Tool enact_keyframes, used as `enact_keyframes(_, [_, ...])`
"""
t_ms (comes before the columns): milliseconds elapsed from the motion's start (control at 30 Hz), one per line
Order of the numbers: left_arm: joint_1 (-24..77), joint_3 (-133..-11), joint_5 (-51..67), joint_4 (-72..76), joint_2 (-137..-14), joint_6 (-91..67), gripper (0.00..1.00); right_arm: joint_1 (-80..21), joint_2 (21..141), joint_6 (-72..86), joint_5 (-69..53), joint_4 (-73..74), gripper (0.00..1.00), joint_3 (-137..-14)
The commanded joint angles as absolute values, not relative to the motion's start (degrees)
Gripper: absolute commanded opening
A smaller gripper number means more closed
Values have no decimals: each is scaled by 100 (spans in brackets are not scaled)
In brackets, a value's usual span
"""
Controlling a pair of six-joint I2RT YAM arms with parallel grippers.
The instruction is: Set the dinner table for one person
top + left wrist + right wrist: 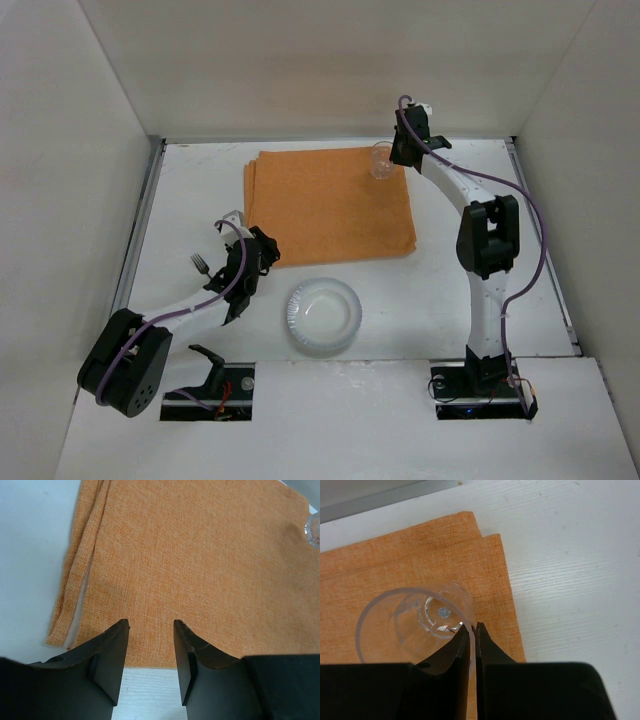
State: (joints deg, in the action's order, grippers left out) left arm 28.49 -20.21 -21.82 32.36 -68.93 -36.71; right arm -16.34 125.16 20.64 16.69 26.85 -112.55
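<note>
An orange cloth placemat (330,205) lies folded on the white dinner table (200,180). A clear plastic cup (379,164) stands at the placemat's far right corner. My right gripper (391,159) is shut on the cup's wall (415,625), one finger inside the rim and one outside (472,626). My left gripper (268,252) hovers at the placemat's near left corner. In the left wrist view its jaws (150,625) stand open over the cloth's near edge (200,580) with nothing between them. The cup (314,530) shows at that view's right edge.
A white paper plate (322,314) sits on the table in front of the placemat, between the two arms. A small fork (200,265) lies to the left of the left arm. White walls close the table on three sides.
</note>
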Motion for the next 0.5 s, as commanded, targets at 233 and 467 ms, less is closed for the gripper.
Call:
enact_keyframes(233, [2720, -1960, -2206, 3586, -6855, -3683, 39, -1648, 12990, 2022, 1669, 2847, 12, -11935])
enact_keyframes(467, [2676, -1960, -2215, 3586, -6864, -3691, 39, -1648, 13210, 1942, 1837, 3015, 23, -12261])
